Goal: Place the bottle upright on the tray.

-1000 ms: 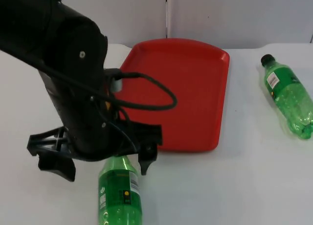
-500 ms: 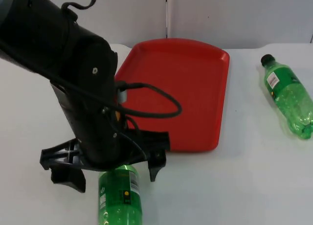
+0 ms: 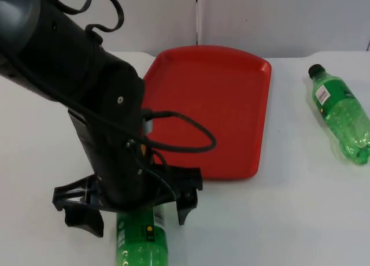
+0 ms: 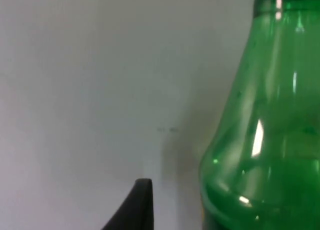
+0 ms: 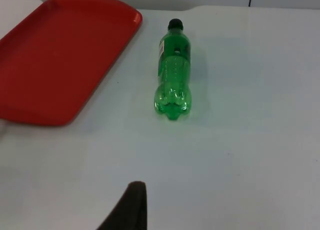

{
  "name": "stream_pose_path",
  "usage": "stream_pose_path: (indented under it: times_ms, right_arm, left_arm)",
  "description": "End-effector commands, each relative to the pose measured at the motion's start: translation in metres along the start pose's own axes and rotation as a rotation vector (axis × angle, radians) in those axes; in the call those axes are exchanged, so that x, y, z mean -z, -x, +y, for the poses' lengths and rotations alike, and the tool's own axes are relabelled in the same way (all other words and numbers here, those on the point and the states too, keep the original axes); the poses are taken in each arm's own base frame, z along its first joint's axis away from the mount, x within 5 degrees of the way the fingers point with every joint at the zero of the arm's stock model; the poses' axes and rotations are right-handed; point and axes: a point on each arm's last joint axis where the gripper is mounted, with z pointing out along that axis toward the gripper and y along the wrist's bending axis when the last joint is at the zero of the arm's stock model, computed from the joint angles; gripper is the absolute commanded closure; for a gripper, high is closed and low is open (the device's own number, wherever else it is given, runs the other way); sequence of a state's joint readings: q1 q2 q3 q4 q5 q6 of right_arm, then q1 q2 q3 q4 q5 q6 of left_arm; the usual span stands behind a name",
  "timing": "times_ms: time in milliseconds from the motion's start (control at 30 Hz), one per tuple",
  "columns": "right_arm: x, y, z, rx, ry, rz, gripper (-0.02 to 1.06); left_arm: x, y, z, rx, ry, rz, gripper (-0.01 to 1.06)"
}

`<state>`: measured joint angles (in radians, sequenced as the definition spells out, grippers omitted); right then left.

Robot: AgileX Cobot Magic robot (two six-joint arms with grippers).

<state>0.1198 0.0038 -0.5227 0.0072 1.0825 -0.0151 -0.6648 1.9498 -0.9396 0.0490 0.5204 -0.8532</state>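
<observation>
While the left gripper (image 3: pixel 130 211) hangs low over the near bottle (image 3: pixel 141 237), its 2 fingers (image 3: pixel 184 205) are spread wide, 1 on each side of the bottle's upper end, and grip nothing. This bottle lies on its side on the white table (image 3: pixel 277 220), just in front of the red tray's (image 3: pixel 219 104) near edge and apart from it. From the left wrist camera, the green shoulder and neck (image 4: pixel 265 120) sit close beside 1 black fingertip (image 4: pixel 135 205), with bare table between them. A 2nd bottle (image 3: pixel 341 115) lies on its side well to the far side of the tray from these fingers, cap pointing toward the wall; it shows in the right wrist view (image 5: pixel 174 70) beside the tray (image 5: pixel 60 55). The right gripper waits, 1 fingertip (image 5: pixel 130 207) low over the table, and its fingers are open.

The step in hand appears to be the grasp of the near bottle. To do it well, the fingers should probably settle evenly on both sides of the round body before closing, since a smooth bottle can roll or squirt out of an off-centre pinch. A hold near the shoulder would likely ease tipping it upright on the tray.
</observation>
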Motion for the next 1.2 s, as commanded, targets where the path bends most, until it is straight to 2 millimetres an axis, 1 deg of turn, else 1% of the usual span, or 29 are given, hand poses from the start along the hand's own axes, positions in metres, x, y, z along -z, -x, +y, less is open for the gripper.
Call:
stream_pose_path:
  times_ms: [0, 133, 633, 933, 1033, 1133, 1167]
  right_arm:
    - [-0.001, -0.001, 0.0, -0.006, -0.003, -0.002, -0.01]
    - [-0.001, -0.001, 0.0, -0.006, -0.003, -0.002, -0.01]
    - [-0.001, -0.001, 0.0, -0.006, -0.003, -0.002, -0.01]
    - [-0.001, -0.001, 0.0, -0.006, -0.003, -0.002, -0.01]
    - [-0.001, -0.001, 0.0, -0.006, -0.003, -0.002, -0.01]
    - [-0.001, -0.001, 0.0, -0.006, -0.003, -0.002, -0.01]
    - [-0.001, -0.001, 0.0, -0.006, -0.003, -0.002, -0.01]
  left_arm:
    - [-0.002, 0.0, -0.003, -0.006, -0.014, -0.008, 0.0]
    - [-0.003, 0.001, -0.003, -0.023, -0.014, -0.02, 0.0]
    - [-0.025, -0.003, -0.002, -0.048, 0.02, 0.005, 0.0]
    - [-0.027, -0.003, -0.002, -0.058, 0.02, 0.004, 0.0]
    - [-0.027, -0.002, -0.003, -0.08, 0.014, -0.004, 0.03]
    - [-0.027, -0.001, -0.004, -0.097, 0.002, -0.012, 0.23]
    - [-0.027, -0.001, -0.004, -0.097, 0.002, -0.012, 0.23]
